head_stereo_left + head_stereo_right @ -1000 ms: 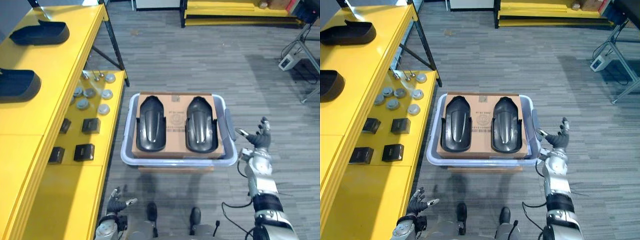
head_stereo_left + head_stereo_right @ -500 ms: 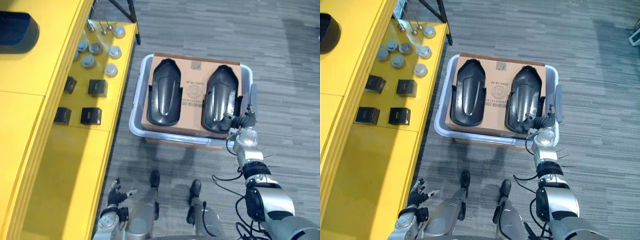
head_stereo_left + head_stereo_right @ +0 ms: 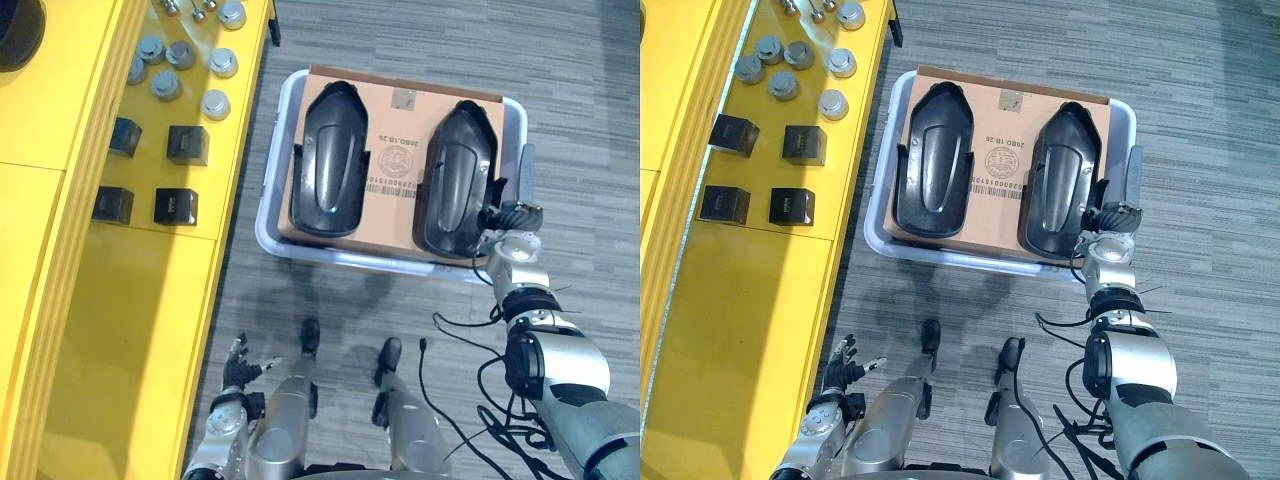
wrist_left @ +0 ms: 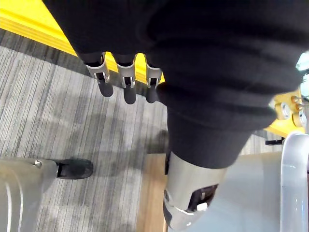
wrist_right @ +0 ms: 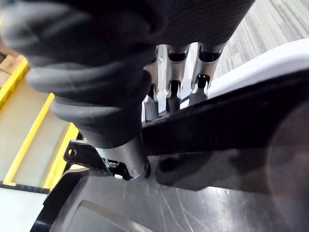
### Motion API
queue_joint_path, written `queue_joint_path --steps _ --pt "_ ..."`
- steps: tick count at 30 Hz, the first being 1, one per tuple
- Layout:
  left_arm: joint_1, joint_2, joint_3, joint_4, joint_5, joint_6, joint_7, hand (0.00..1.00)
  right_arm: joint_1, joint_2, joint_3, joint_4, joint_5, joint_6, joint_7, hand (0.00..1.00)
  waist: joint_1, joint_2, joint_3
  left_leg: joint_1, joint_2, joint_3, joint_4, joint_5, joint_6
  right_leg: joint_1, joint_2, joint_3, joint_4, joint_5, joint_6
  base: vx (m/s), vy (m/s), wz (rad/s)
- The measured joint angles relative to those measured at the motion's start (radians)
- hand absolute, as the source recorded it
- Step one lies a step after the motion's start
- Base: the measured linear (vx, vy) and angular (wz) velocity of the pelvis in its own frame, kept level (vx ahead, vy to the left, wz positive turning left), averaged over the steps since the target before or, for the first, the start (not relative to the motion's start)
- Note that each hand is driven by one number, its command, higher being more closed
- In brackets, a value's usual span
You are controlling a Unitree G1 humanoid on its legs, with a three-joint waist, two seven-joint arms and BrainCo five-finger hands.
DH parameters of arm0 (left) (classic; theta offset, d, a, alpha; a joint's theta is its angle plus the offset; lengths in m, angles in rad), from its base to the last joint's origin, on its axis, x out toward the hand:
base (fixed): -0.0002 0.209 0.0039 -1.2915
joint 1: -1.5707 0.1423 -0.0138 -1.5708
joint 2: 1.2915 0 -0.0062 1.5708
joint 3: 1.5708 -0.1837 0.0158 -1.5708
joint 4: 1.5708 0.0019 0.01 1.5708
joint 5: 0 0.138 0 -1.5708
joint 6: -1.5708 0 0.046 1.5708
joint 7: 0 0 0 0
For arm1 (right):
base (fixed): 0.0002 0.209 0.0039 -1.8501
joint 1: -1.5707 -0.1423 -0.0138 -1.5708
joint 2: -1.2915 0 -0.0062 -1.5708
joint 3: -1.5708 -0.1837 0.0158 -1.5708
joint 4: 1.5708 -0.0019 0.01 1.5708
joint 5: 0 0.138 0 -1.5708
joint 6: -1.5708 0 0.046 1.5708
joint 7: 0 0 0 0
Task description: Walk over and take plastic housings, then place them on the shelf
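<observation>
Although the whole left eye view has shifted with the head, so that the bin (image 3: 268, 215) only seems to have slid, we do see one real change. The right hand (image 3: 511, 214), which a second ago hung spread and well clear to the bin's right, now touches the near right edge of the right housing (image 3: 458, 170). The left housing (image 3: 330, 160) lies untouched beside it on the same cardboard sheet (image 3: 396, 175), and the yellow shelf (image 3: 110, 290) runs along our left. The left hand (image 3: 238, 366) hangs low at our side, loosely spread as before.

From the right eye view we read the same contact: the hand is against the housing's rim, and the left housing lies flat while the right one sits tipped in the bin.

Through the left wrist view, the left hand's fingers (image 4: 126, 83) hang straight and relaxed above the grey floor (image 4: 43, 121), holding nothing.

Through the right wrist view, the right hand (image 5: 173, 83) reaches over the housing's black rim (image 5: 217, 130) and is partly hidden behind it, so we cannot tell whether it has closed. We judge the reach done and the grasp only beginning. Nothing is lifted yet, and the carry to the shelf lies ahead.
</observation>
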Motion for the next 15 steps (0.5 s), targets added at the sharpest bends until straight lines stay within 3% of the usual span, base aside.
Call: queue_joint_path --steps 8,15 --pt "0.001 -0.001 -0.009 0.019 0.000 0.001 0.014 0.00 0.029 0.006 0.001 -0.048 0.005 -0.001 0.003 1.00 0.002 -0.001 0.000 0.018 0.000 0.001 -0.003 0.000 0.000 0.012 -0.001 0.003 0.009 -0.002 -0.003 0.00 0.000 0.00" --pt "0.015 -0.003 -0.009 -0.124 0.002 0.003 0.013 0.00 0.321 0.064 -0.001 -0.499 -0.027 -0.008 -0.040 1.00 -0.009 -0.002 -0.002 0.050 -0.001 -0.003 -0.017 0.002 -0.001 0.041 -0.002 -0.002 0.006 -0.006 0.001 0.04 0.000 0.01"
